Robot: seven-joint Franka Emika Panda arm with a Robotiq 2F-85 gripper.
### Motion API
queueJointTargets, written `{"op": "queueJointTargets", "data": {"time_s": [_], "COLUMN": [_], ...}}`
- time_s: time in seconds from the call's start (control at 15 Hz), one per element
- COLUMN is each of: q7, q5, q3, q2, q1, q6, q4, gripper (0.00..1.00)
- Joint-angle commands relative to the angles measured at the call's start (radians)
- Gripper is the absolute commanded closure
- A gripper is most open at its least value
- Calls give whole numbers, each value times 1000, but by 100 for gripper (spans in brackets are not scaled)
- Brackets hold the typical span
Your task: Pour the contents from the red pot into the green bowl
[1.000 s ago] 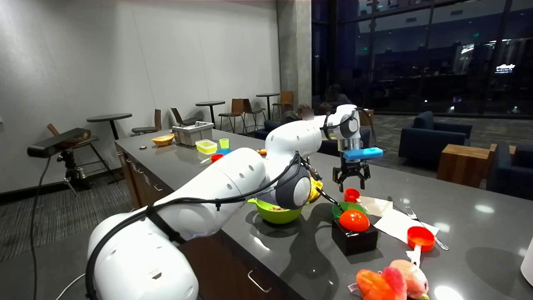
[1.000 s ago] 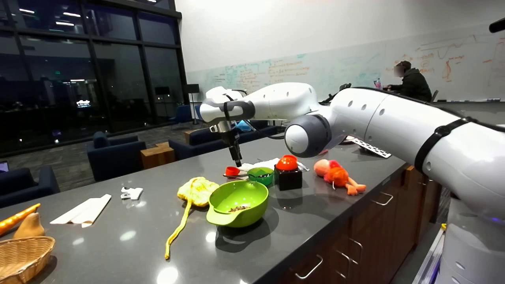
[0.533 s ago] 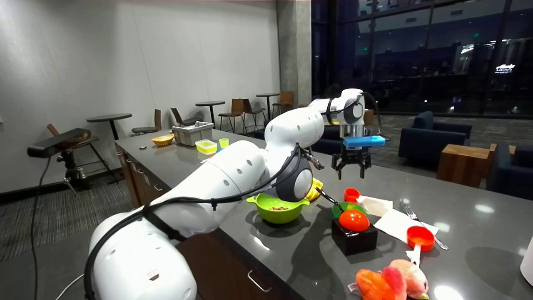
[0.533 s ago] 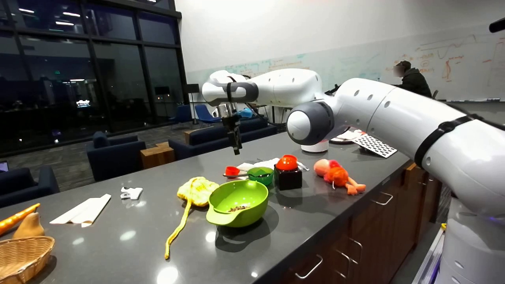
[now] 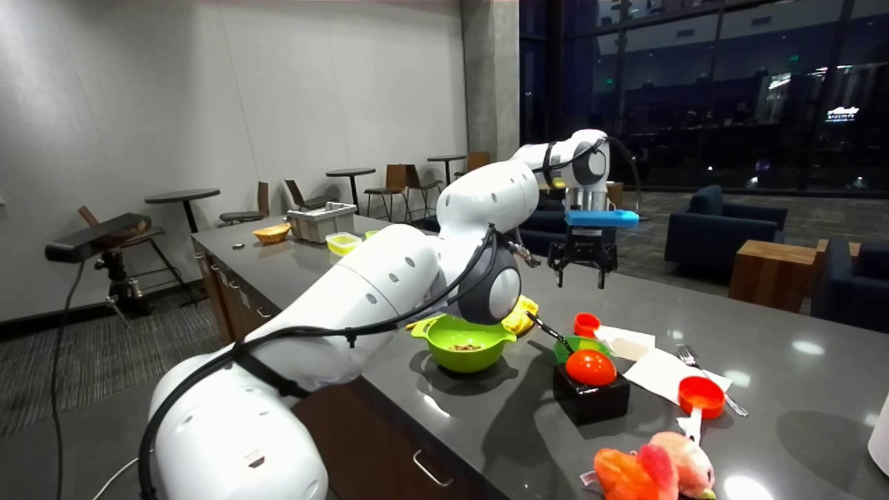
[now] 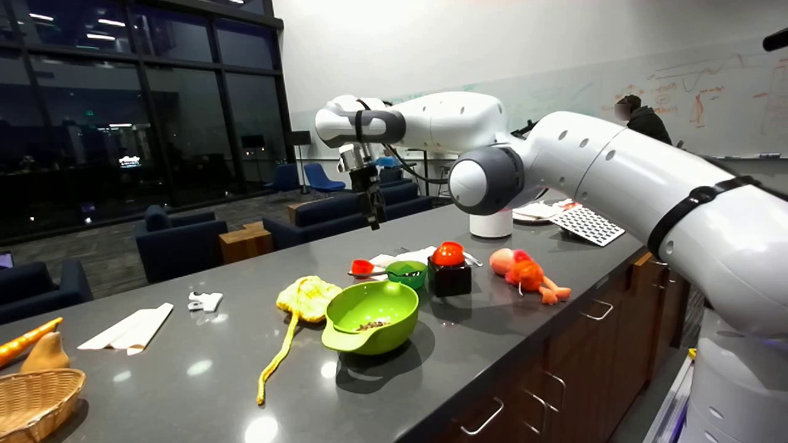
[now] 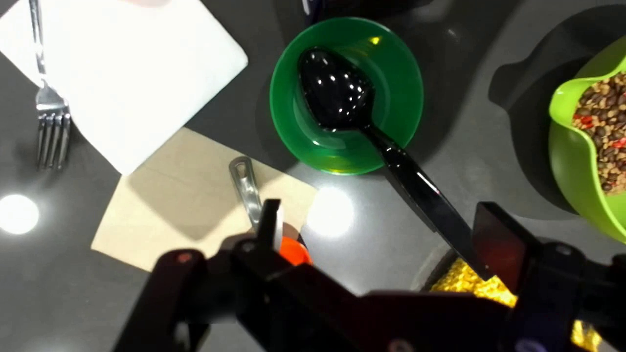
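Raised the gripper (image 5: 580, 280) a bit higher off the counter (image 5: 778, 361) since prev. frame, w/ wide-spread jaws & nothing between. Can see, L to R in an exterior view, green bowl (image 5: 462, 362) at approx. 8 o'clock from gripper w/ grainy bits (image 5: 464, 347) inside, then red pot (image 5: 587, 324) at 6 o'clock, apart below. Prob. poured & set down already, leaving just retreat.
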Motion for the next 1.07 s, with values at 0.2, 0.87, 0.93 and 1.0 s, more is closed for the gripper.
{"op": "queueJointTargets", "data": {"time_s": [0.2, 0.87, 0.93, 1.0], "q7": [181, 511, 536, 556], "q5": [17, 19, 14, 14], "q3": [3, -34, -41, -44], "q2": [-60, -157, -169, -179], "q1": [-5, -3, -1, -2], "q6": [-84, -41, -45, -47], "q4": [0, -14, -15, -15], "gripper": [0, 0, 0, 0]}}
